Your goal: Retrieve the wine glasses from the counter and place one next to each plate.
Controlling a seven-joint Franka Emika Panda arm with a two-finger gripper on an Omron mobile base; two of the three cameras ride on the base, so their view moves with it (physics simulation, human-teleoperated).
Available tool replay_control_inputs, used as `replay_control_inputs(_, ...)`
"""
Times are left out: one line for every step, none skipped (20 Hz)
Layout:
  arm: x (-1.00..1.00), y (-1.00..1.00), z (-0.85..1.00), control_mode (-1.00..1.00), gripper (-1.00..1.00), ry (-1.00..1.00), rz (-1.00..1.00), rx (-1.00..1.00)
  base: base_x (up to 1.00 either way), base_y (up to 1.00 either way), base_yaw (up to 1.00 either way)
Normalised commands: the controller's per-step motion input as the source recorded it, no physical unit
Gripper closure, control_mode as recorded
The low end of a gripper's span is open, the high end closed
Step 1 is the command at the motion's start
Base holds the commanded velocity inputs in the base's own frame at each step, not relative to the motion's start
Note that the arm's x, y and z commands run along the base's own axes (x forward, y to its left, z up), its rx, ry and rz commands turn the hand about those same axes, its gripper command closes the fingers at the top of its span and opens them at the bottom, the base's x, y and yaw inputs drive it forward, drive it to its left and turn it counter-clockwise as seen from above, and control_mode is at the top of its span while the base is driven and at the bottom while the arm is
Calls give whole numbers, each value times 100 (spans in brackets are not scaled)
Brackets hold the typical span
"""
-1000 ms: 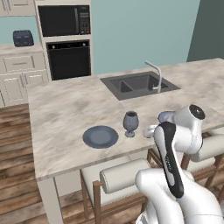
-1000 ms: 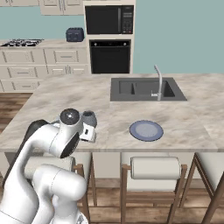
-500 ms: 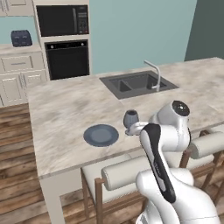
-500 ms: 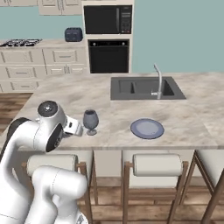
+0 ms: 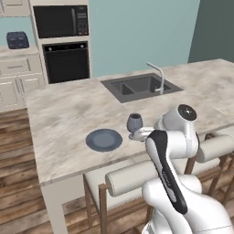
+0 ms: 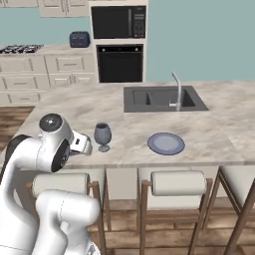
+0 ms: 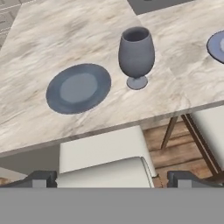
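The claw (image 7: 111, 177) stood wide and empty. Ahead of it the wine glass (image 7: 136, 56) stood upright on the marble surface (image 7: 52, 39), just beside a plate (image 7: 78, 88). A padded stool (image 7: 105, 164) was directly below the claw.

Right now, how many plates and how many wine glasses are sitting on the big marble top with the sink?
Plates: 2
Wine glasses: 1
Total: 3
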Motion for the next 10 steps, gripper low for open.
replay_control_inputs(0,0,0,100,-100,0,0,0,-26,100,0)
replay_control_inputs(0,0,0,100,-100,0,0,0,-34,100,0)
replay_control_inputs(0,0,0,100,-100,0,0,0,-54,100,0)
replay_control_inputs(0,0,0,100,-100,0,0,0,-74,100,0)
replay_control_inputs(0,0,0,100,-100,0,0,0,-100,100,0)
replay_control_inputs(0,0,0,100,-100,0,0,0,-100,64,5)
replay_control_inputs(0,0,0,100,-100,0,0,0,-100,40,7)
replay_control_inputs(0,0,0,100,-100,0,0,0,-100,18,6)
replay_control_inputs(0,0,0,100,-100,0,0,0,-100,3,4)
replay_control_inputs(0,0,0,100,-100,0,0,0,-100,0,2)
